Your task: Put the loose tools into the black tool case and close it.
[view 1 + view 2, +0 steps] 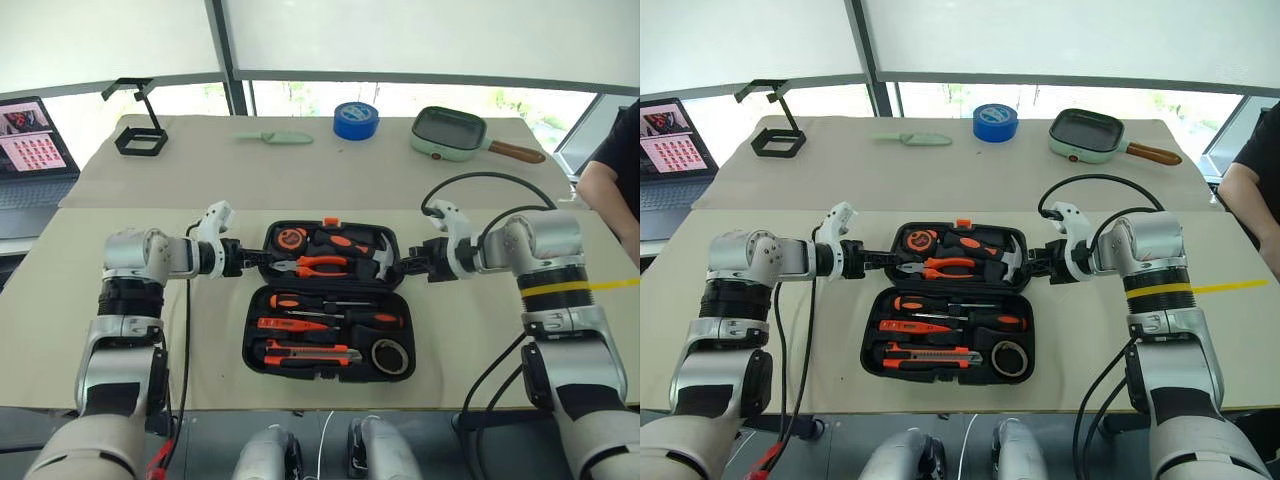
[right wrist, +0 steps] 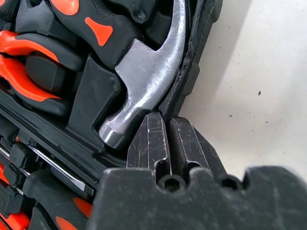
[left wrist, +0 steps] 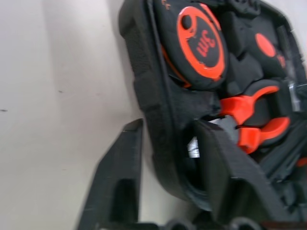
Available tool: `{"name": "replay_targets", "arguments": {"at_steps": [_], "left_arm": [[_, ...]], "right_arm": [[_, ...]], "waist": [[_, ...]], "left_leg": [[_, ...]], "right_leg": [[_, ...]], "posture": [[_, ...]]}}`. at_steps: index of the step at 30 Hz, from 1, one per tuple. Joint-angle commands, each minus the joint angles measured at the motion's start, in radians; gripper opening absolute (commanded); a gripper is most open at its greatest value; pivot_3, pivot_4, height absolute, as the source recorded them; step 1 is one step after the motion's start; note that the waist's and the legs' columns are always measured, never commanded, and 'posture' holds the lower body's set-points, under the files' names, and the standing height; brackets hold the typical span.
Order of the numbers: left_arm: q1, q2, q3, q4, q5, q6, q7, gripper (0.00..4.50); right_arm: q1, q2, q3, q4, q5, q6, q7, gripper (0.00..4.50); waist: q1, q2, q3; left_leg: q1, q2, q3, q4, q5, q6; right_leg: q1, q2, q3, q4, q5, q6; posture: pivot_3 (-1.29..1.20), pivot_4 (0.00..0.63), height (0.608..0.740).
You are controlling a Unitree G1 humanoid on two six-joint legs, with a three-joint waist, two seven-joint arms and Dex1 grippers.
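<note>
Across the beige tabletop point(image 1: 450, 330), lying open and flat, the black tool case point(image 1: 248, 335), near half toward the robot, far half beyond the hinge, orange latch point(image 1: 331, 221) on the far edge. Nothing of the task's loose tools left outside. At the far half's left wall, the left tool point(image 1: 252, 257), narrowly parted and astride that wall, one finger point(image 3: 120, 167) outside and one inside beside the tape measure point(image 3: 201, 43), with a sliver of tabletop visible between the outer finger and the plastic, so apparently not clamped. At the right wall, the right tool point(image 1: 405, 266), fingers point(image 2: 151, 139) pressed together, tips against the rim just beside the hammer point(image 2: 144, 81) head; impossible to tell whether any rim is pinched between them. Seated in the near half: two screwdrivers point(image 1: 345, 320), the utility knife point(image 1: 305, 352), the tester pen point(image 1: 290, 324) and the tape ring point(image 1: 390, 356). Judged as the closing step, just beginning. For a clean fold: take a firm bite on both side walls, raise the far half evenly from both ends so the lid does not twist, swing it over toward the near half about the hinge, keep fingertips clear of the hammer and the pliers point(image 1: 315, 265), and press down by the latch only once the rims meet.
</note>
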Motion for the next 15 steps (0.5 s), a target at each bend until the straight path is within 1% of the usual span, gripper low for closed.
{"name": "replay_targets", "arguments": {"at_steps": [1,3,4,6,8,9,10,11,12,14,15], "left_arm": [[0.036,-0.032,0.065,-0.01,-0.027,-0.064,0.014,0.07],[0.062,-0.049,0.126,-0.029,-0.048,-0.127,0.013,0.03],[0.076,-0.053,0.147,-0.039,-0.053,-0.159,0.015,0.03],[0.124,-0.045,0.154,-0.091,-0.06,-0.239,-0.03,0.03],[0.185,-0.045,0.164,-0.163,-0.082,-0.342,-0.103,0.03],[0.224,-0.048,0.179,-0.198,-0.085,-0.418,-0.132,0.03],[0.258,-0.059,0.199,-0.228,-0.092,-0.504,-0.161,0.03],[0.287,-0.077,0.23,-0.253,-0.104,-0.584,-0.169,0.03],[0.312,-0.09,0.253,-0.272,-0.113,-0.647,-0.172,0.03],[0.358,-0.096,0.259,-0.309,-0.111,-0.724,-0.185,0.03],[0.373,-0.095,0.255,-0.318,-0.108,-0.747,-0.189,0.03]], "right_arm": [[0.054,0.005,-0.057,0.033,-0.03,-0.164,-0.031,0.0],[0.093,0.002,-0.085,-0.025,-0.015,-0.282,0.008,0.0],[0.116,-0.002,-0.092,-0.063,-0.009,-0.337,0.031,0.0],[0.171,-0.012,-0.104,-0.16,0.005,-0.449,0.081,0.0],[0.236,-0.029,-0.099,-0.267,0.001,-0.578,0.132,0.0],[0.28,-0.032,-0.102,-0.327,-0.014,-0.693,0.154,0.0],[0.323,-0.038,-0.102,-0.378,-0.033,-0.79,0.169,0.0],[0.364,-0.042,-0.101,-0.414,-0.06,-0.896,0.173,0.0],[0.404,-0.049,-0.096,-0.439,-0.084,-0.994,0.188,0.0],[0.482,-0.063,-0.085,-0.467,-0.138,-1.163,0.196,0.0],[0.506,-0.064,-0.084,-0.471,-0.154,-1.217,0.195,0.0]], "waist": [[0.0,-0.001,-0.001],[-0.001,-0.001,-0.001],[-0.001,-0.001,-0.001],[-0.002,-0.002,0.0],[-0.004,-0.002,0.0],[-0.004,-0.002,0.0],[-0.004,-0.002,0.0],[-0.003,-0.001,0.0],[-0.003,-0.002,0.0],[-0.003,-0.002,0.002],[-0.004,-0.003,0.002]], "left_leg": [[0.002,0.0,0.0,0.0,0.0,0.0],[0.007,0.0,0.0,-0.001,0.0,-0.001],[0.01,0.0,0.0,-0.002,-0.004,-0.007],[0.011,0.001,0.0,-0.002,-0.005,-0.008],[0.01,0.0,0.0,-0.003,-0.005,-0.008],[0.009,0.0,0.0,-0.003,-0.005,-0.008],[0.006,0.0,0.001,-0.004,-0.004,-0.009],[0.002,0.001,0.002,-0.004,-0.003,-0.009],[-0.003,0.001,0.004,-0.004,0.0,-0.006],[-0.004,0.001,0.005,-0.004,0.002,-0.004],[-0.004,0.001,0.006,-0.004,0.002,-0.004]], "right_leg": [[0.002,-0.001,0.0,0.0,0.0,0.001],[0.007,-0.002,0.0,-0.001,-0.001,0.001],[0.011,-0.002,0.0,-0.001,-0.002,0.004],[0.011,-0.007,0.001,-0.002,-0.004,0.007],[0.009,-0.007,0.001,0.0,-0.004,0.007],[0.007,-0.007,0.002,0.001,-0.003,0.005],[0.003,-0.006,0.002,0.001,0.0,0.0],[-0.003,-0.004,0.002,0.002,0.0,-0.001],[-0.008,-0.001,0.002,0.002,0.0,-0.001],[-0.008,0.002,0.001,0.001,0.0,-0.001],[-0.008,0.002,0.001,0.0,0.0,-0.001]], "posture": [[0.0,0.15,0.74],[0.0,0.15,0.74],[0.0,0.15,0.74],[0.0,0.15,0.74],[0.0,0.15,0.74],[0.0,0.15,0.74],[0.0,0.15,0.74],[0.0,0.15,0.74],[0.0,0.15,0.74],[0.0,0.15,0.74],[0.0,0.15,0.74]]}}
